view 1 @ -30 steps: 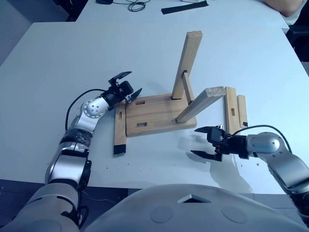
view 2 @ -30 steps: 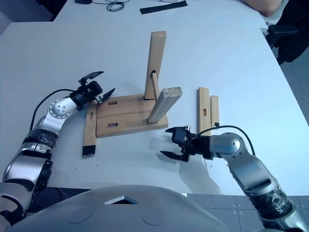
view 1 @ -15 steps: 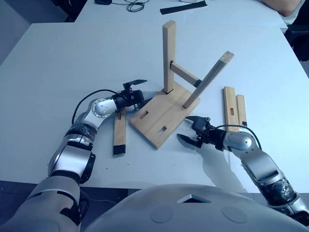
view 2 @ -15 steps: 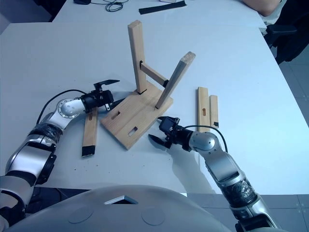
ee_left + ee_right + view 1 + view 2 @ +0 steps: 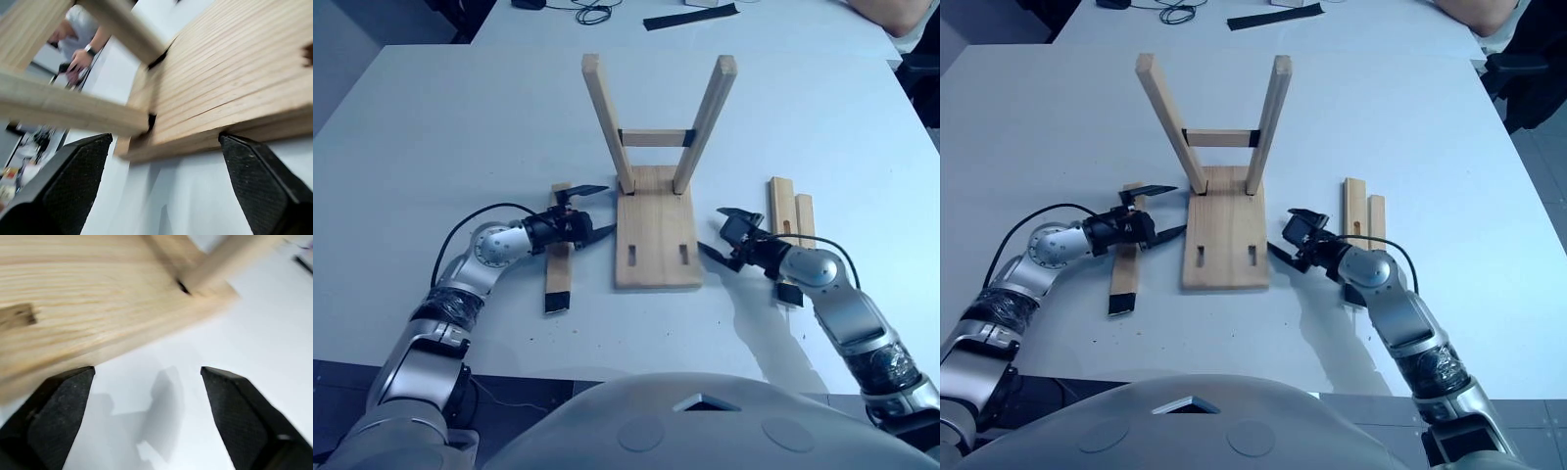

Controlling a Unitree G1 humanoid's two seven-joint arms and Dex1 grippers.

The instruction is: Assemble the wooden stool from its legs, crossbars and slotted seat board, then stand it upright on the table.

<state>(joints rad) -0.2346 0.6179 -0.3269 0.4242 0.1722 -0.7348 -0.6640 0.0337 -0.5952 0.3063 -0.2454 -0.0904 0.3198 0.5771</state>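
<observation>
Head view: the seat board [image 5: 656,230] lay flat mid-counter [image 5: 431,117], with two legs [image 5: 607,122] and a crossbar [image 5: 654,138] fitted, two slots empty and spare pieces [image 5: 783,217] alongside; about halfway, I judged. Left wrist view: the left tool [image 5: 164,147] gaped, released, at the board's edge. Right wrist view: the right tool [image 5: 146,372] was released too.

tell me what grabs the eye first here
The half-built stool in the middle of the table: its seat board lies flat, with two legs rising from the far end, joined by a crossbar. The open left gripper and open right gripper flank the board, one at each side edge, with loose wooden pieces lying beside them.
</observation>
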